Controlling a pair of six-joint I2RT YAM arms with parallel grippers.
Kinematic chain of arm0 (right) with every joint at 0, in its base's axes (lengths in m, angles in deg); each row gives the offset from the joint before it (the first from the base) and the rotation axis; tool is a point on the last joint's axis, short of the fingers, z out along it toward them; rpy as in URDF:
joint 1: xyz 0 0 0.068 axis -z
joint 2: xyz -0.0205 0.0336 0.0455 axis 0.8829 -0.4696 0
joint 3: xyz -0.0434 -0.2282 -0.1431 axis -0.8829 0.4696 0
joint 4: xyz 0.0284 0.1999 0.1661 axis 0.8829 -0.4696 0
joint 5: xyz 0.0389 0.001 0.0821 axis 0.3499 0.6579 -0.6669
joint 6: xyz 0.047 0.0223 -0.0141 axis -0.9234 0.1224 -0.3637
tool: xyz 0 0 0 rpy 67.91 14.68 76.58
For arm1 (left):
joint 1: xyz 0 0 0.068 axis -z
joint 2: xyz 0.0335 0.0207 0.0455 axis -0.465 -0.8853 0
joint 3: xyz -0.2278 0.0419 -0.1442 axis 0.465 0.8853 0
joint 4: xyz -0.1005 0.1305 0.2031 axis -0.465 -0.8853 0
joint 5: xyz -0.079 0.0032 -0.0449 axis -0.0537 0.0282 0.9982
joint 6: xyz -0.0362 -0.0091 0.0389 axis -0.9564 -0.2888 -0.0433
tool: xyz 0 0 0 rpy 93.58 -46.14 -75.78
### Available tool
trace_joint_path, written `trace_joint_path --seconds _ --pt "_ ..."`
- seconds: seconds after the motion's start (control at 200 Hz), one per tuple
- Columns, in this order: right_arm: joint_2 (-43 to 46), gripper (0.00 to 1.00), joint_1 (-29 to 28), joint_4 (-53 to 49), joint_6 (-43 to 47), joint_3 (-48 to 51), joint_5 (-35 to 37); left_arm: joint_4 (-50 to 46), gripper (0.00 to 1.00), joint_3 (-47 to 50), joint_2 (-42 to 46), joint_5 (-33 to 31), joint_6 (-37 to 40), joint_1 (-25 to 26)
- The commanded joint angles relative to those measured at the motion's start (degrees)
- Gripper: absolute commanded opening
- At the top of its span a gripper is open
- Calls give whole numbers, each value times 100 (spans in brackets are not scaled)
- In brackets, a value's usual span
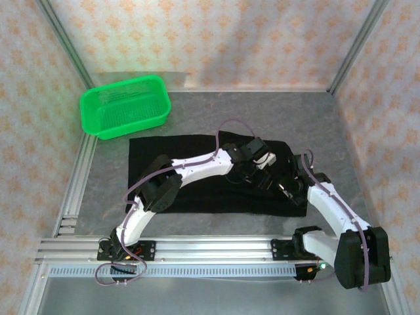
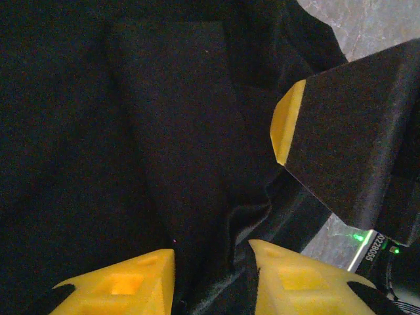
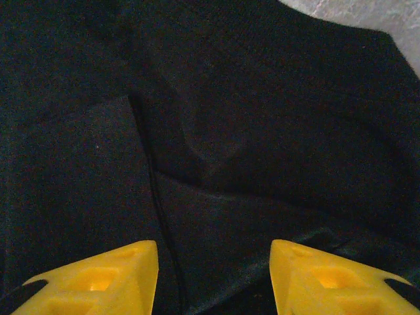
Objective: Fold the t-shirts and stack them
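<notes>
t-shirt [image 1: 210, 197] lies spread nearly flat in the middle of the table [image 1: 230, 111], a wide black sheet with the green basket [image 1: 131, 126] off its 10 o'clock corner. both arms reach onto its 3 o'clock end and meet there, close together. the left end effector [image 2: 211, 262] has its jaws partly drawn in, with cloth bunched up between them; whether it is actually pinching that cloth i cannot tell. the right end effector [image 3: 215, 252] is released, jaws standing apart over cloth that lies flat below.

the shirt looks light, limp and thin. it should drape and drag rather than hold any shape, and a pinch may catch one layer or two. the likely best hold is at the edge or on a raised crease near 3 o'clock, one end effector at each corner of that end, so the fold carries over evenly toward 9 o'clock.
</notes>
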State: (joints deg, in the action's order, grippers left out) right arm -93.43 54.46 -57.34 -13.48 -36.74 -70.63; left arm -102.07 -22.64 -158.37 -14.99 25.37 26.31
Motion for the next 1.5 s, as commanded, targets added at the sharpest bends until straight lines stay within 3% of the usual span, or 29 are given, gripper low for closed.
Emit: trace_joint_path --seconds 0.0,0.2,0.565,0.866,1.496 --pt "-39 48 50 -128 86 -136 129 -267 34 -212 253 -221 212 53" --pt "-85 48 66 -110 114 -154 119 -270 41 -246 435 -441 232 47" --pt "-71 48 103 -135 159 -154 105 -191 42 -216 635 -158 172 47" --pt "-75 48 129 -104 185 -147 92 -319 34 -145 473 -42 282 87" --pt "-22 49 164 -170 228 -171 104 -697 33 -314 -11 -546 322 241"
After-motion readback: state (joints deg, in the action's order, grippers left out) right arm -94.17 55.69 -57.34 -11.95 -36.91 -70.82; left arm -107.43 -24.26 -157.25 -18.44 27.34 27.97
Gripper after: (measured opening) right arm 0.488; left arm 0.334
